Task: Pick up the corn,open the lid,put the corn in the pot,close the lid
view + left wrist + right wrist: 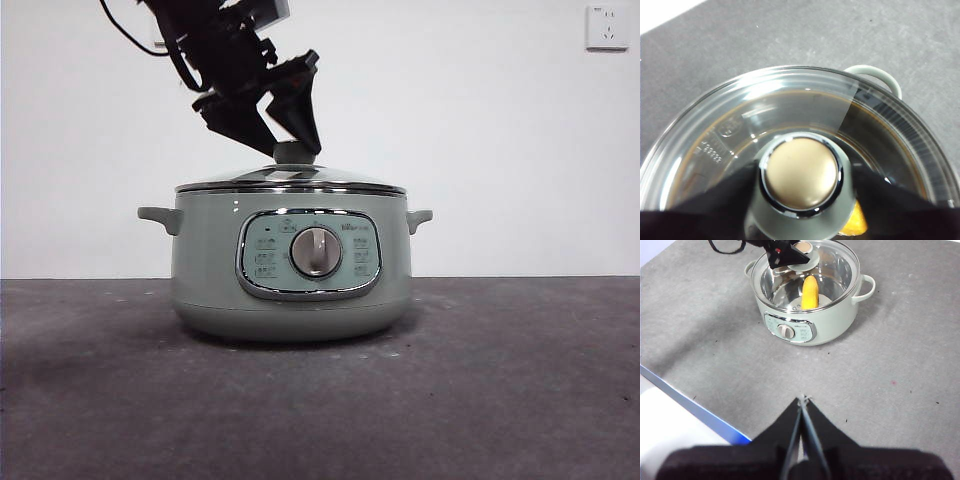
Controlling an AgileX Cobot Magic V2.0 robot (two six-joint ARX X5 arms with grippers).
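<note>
The left gripper (292, 150) fingers stand around the lid (290, 183) knob, which sits on the pot (290, 290); grip unclear. Lifting away too early could drag the lid askew. The right gripper (803, 402) fingers are closed, empty.

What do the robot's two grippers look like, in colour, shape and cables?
The left gripper has matte black, wedge-shaped jaws that taper to points, below a dark, blocky wrist with a looping black cable and a pale part on top. The right gripper has the same matte black jaws, wide at the base and narrowing to thin tips. A small red mark is visible on the left gripper.
</note>
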